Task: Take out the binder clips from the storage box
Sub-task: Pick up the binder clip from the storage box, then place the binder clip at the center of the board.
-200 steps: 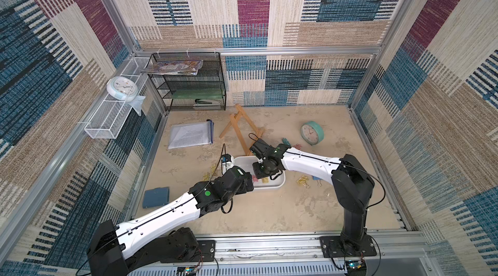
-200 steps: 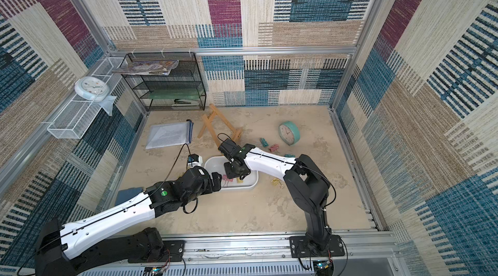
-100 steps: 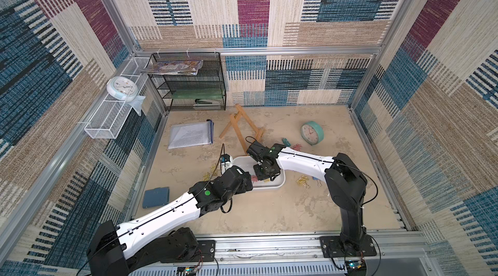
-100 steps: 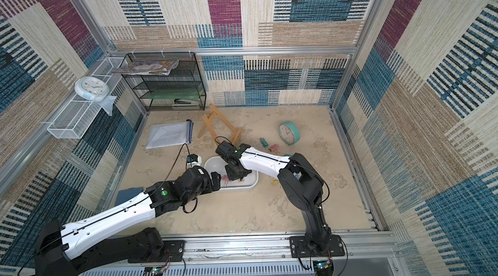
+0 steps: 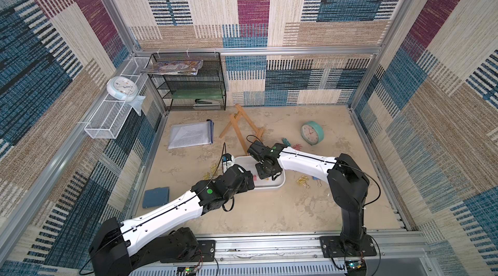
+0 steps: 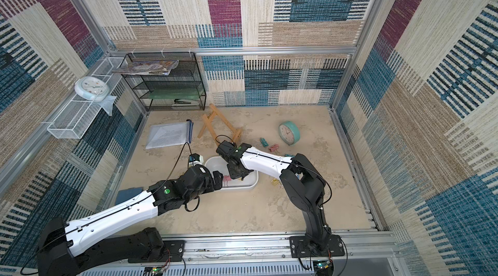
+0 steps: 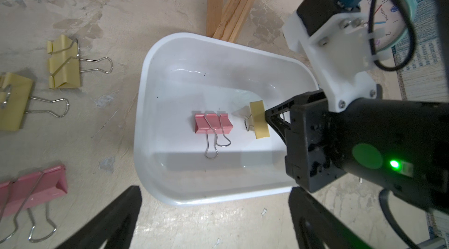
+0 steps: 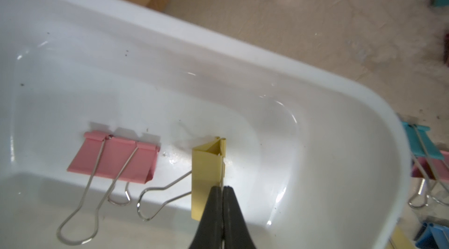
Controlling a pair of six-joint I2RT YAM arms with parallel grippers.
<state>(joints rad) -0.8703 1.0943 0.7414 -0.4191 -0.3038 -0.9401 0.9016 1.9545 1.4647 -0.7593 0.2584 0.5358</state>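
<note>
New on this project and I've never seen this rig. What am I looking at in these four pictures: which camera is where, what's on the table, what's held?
Two robot arms are mounted at the table's front edge, and each ends in a two-finger gripper. The two wide pictures come from one overhead stereo camera. The two close-ups come from cameras on the arms' wrists. On the table are a white storage box, a teal clock, a wooden easel, a paper sleeve and binder clips scattered around the box. Inside the box are a pink clip and a yellow clip. The right gripper is shut on the yellow clip's edge. The left gripper hangs open by the box's rim, holding nothing.
</note>
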